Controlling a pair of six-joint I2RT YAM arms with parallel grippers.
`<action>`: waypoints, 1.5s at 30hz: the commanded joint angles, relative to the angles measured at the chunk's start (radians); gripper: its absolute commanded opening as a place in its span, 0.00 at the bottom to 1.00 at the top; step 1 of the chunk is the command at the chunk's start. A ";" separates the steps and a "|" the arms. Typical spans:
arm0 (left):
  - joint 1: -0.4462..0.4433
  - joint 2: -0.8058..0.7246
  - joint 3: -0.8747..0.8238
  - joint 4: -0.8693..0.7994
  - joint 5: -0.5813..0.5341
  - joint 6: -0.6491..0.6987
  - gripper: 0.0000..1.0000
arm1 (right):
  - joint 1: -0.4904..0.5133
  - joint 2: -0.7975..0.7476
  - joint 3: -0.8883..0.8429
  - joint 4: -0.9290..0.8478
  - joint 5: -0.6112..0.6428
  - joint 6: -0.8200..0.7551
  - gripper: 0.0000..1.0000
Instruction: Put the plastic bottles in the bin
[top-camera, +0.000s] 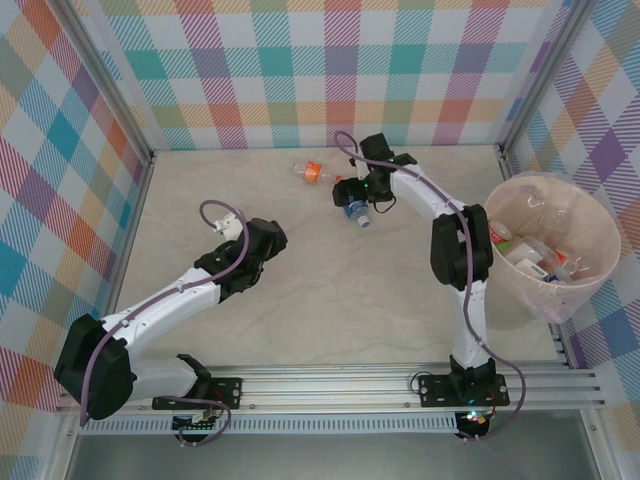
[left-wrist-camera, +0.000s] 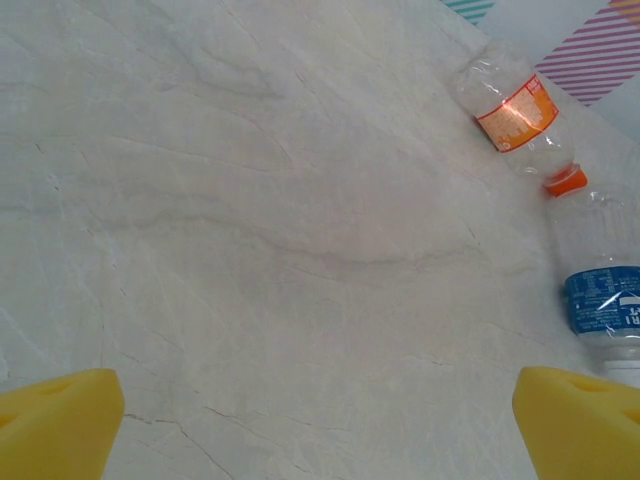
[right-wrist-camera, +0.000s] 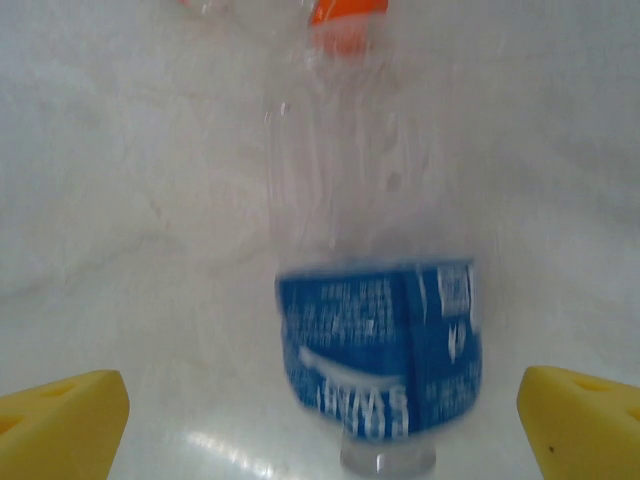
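With right hand (right-wrist-camera: 320, 425) spread wide either side of blue-labelled bottle (right-wrist-camera: 380, 340) lying on tabletop (left-wrist-camera: 250, 250), near orange-capped bottle (left-wrist-camera: 515, 115), risks pinching off-centre and squirting slick plastic away. Holds left hand (left-wrist-camera: 320, 425) wide, empty, bin (top-camera: 548, 302) well apart.

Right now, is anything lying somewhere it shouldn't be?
Yes. Two bottles lie tipped over on the table, outside the bin: an orange-label bottle and a blue-label bottle, close together toward the far side. Nothing looks spilled.
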 joint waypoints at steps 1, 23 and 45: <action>0.010 -0.021 -0.012 -0.009 -0.034 -0.003 1.00 | 0.019 0.086 0.116 -0.042 0.030 0.010 1.00; 0.012 -0.029 -0.048 0.034 -0.002 -0.014 1.00 | 0.041 0.021 0.139 -0.084 0.104 0.067 0.55; 0.012 0.087 -0.004 0.158 0.125 -0.014 1.00 | -0.288 -0.920 -0.112 -0.306 -0.282 0.008 0.46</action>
